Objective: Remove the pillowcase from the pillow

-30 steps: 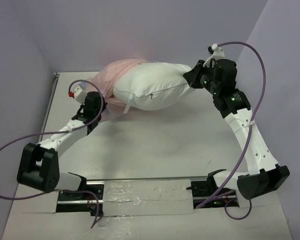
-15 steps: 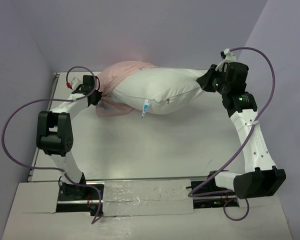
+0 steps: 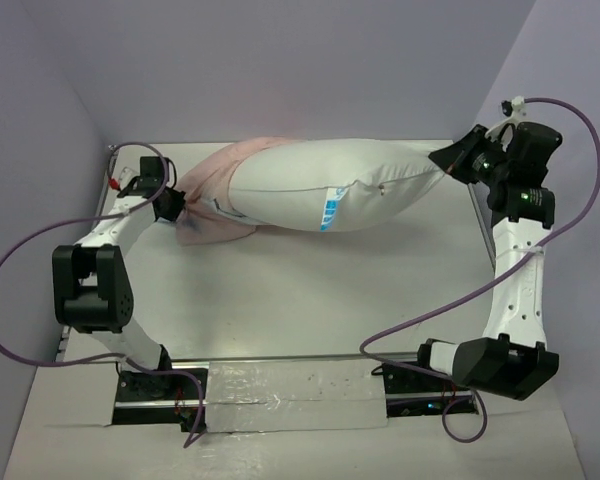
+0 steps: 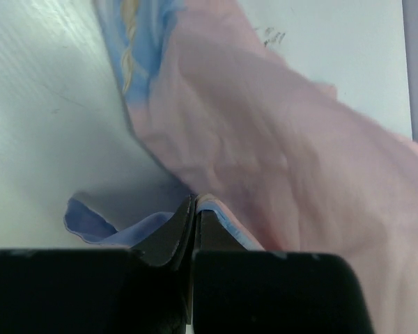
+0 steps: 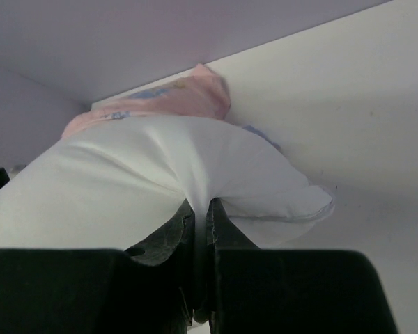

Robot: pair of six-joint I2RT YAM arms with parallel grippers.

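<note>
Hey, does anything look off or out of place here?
Nothing damaged. The pillowcase is bunched over only the left end of the pillow, pinched by the left pincer; the right pincer grips the opposite corner.

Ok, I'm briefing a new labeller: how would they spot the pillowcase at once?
Across the far side of the table stretches a plump white pillow. The pillowcase is the thin crumpled fabric bunched over its left end, pinched by the left gripper. It alone is pale pink with blue print; the pillow is plain white.
</note>
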